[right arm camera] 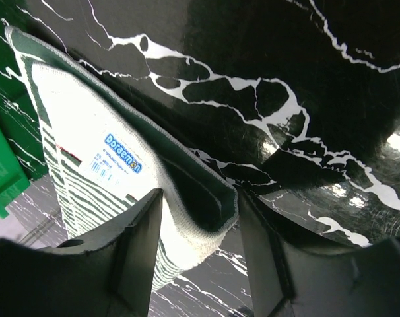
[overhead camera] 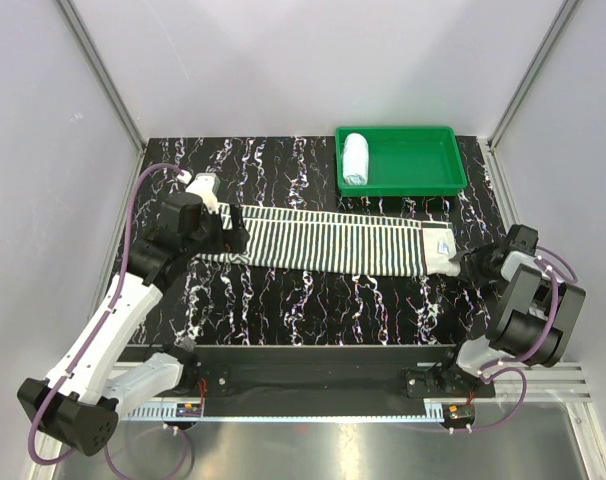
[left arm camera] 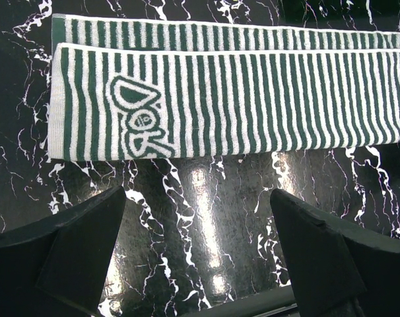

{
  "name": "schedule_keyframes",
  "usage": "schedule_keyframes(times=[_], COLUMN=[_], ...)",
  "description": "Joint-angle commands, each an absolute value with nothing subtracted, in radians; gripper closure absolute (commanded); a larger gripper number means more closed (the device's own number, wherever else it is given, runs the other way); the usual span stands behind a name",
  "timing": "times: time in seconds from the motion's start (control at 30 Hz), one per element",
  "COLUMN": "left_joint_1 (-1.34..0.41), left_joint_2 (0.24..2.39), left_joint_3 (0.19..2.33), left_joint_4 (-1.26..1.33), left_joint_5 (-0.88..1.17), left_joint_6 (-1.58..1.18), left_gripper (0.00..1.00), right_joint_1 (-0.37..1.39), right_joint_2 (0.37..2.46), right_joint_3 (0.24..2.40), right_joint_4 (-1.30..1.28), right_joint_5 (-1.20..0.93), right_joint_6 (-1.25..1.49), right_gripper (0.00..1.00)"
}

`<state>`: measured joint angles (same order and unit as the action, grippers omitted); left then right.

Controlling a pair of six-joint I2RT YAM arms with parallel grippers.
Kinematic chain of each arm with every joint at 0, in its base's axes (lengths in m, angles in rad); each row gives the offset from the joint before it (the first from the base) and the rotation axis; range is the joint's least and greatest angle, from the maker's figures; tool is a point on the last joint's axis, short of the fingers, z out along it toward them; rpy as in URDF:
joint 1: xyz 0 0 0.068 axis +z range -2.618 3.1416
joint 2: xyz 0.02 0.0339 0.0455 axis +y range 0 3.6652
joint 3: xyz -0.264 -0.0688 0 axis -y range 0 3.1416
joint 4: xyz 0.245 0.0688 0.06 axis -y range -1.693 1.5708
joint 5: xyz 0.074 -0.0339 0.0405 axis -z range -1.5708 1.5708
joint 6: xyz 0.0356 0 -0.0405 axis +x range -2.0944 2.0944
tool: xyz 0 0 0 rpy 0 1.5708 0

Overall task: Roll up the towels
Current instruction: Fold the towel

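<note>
The striped towel [overhead camera: 323, 245] lies folded lengthwise across the black marbled table, its stripes dark green and white up close [left arm camera: 239, 99]. My left gripper [overhead camera: 231, 234] hovers at its left end, open and empty, with bare table between the fingers [left arm camera: 199, 218]. My right gripper [overhead camera: 465, 262] is at the towel's right end. The labelled white end [right arm camera: 74, 152] curls up and sits between the closing fingers of my right gripper [right arm camera: 200, 195]. The white towel [overhead camera: 355, 158] lies rolled up in the tray.
A green plastic tray [overhead camera: 423, 165] stands at the back right, just behind the towel's right end; its corner shows in the right wrist view [right arm camera: 2, 178]. Grey walls with metal posts enclose the table on three sides.
</note>
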<state>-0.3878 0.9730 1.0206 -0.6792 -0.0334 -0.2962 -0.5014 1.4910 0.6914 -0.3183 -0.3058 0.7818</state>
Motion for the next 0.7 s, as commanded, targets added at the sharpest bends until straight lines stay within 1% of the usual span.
schedule_keyframes(times=[0.0, 0.13, 0.2, 0.23, 0.3, 0.33, 0.4, 0.43, 0.53, 0.57, 0.6, 0.67], left_joint_1=[-0.376, -0.371, -0.368, -0.367, -0.365, -0.365, -0.364, -0.364, -0.362, -0.361, -0.360, -0.357], left_joint_2=[0.973, 0.973, 0.973, 0.971, 0.973, 0.973, 0.971, 0.971, 0.968, 0.968, 0.968, 0.969], left_joint_3=[1.020, 1.020, 1.020, 1.019, 1.019, 1.017, 1.017, 1.017, 1.015, 1.015, 1.015, 1.015], left_joint_4=[-0.640, -0.641, -0.643, -0.643, -0.643, -0.644, -0.644, -0.644, -0.644, -0.646, -0.646, -0.646], left_joint_5=[-0.014, -0.014, -0.015, -0.015, -0.018, -0.020, -0.023, -0.025, -0.025, -0.023, -0.023, -0.021], left_joint_6=[-0.285, -0.281, -0.279, -0.278, -0.276, -0.276, -0.273, -0.273, -0.273, -0.275, -0.275, -0.276], left_gripper=[0.01, 0.01, 0.01, 0.01, 0.01, 0.01, 0.01, 0.01, 0.01, 0.01, 0.01, 0.01], right_joint_1=[-0.500, -0.500, -0.500, -0.500, -0.500, -0.500, -0.500, -0.500, -0.500, -0.500, -0.500, -0.482], right_joint_2=[1.471, 1.460, 1.474, 1.480, 1.502, 1.509, 1.523, 1.525, 1.531, 1.522, 1.516, 1.490], right_joint_3=[0.663, 0.647, 0.652, 0.655, 0.666, 0.673, 0.683, 0.695, 0.733, 0.745, 0.759, 0.819], right_joint_4=[-0.341, -0.337, -0.331, -0.330, -0.327, -0.322, -0.319, -0.319, -0.333, -0.351, -0.363, -0.423], right_joint_5=[-0.308, -0.302, -0.296, -0.295, -0.290, -0.290, -0.279, -0.275, -0.256, -0.256, -0.250, -0.239], right_joint_6=[0.764, 0.764, 0.758, 0.758, 0.755, 0.753, 0.747, 0.746, 0.729, 0.716, 0.706, 0.678], right_gripper=[0.43, 0.43, 0.47, 0.55, 0.63, 0.72, 0.78, 0.84, 0.92, 0.98, 0.99, 1.00])
